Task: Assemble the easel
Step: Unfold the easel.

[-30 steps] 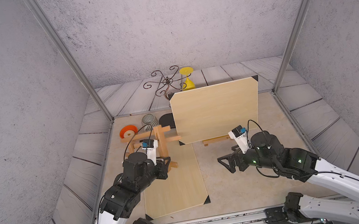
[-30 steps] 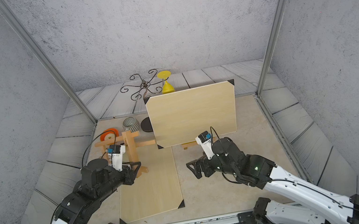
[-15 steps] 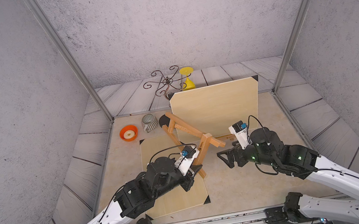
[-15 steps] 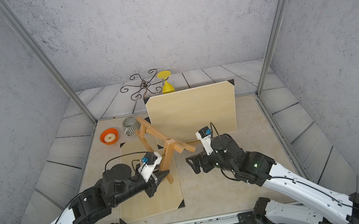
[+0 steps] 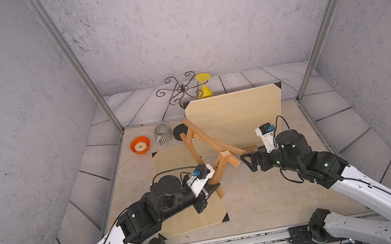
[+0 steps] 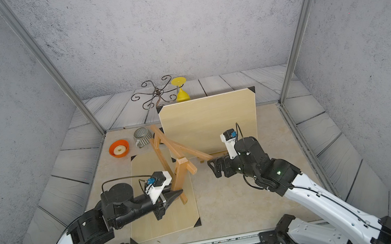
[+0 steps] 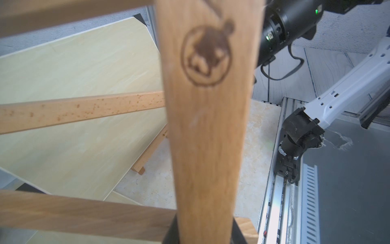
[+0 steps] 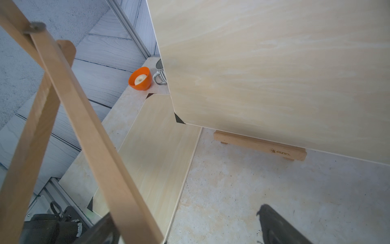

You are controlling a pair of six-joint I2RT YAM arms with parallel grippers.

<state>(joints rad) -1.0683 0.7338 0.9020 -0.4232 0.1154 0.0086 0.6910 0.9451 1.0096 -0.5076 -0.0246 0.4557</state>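
Two grippers work nearest the camera. Left gripper is clamped on a leg of the wooden easel frame, held tilted over the flat board lying on the table. Right gripper has its jaws spread wide, just beside the end of another frame slat; contact cannot be confirmed. Behind, an upright board rests on a small wooden base. Farther back left: orange bowl, striped mug, black disc. Farthest: wire stand, yellow goblet.
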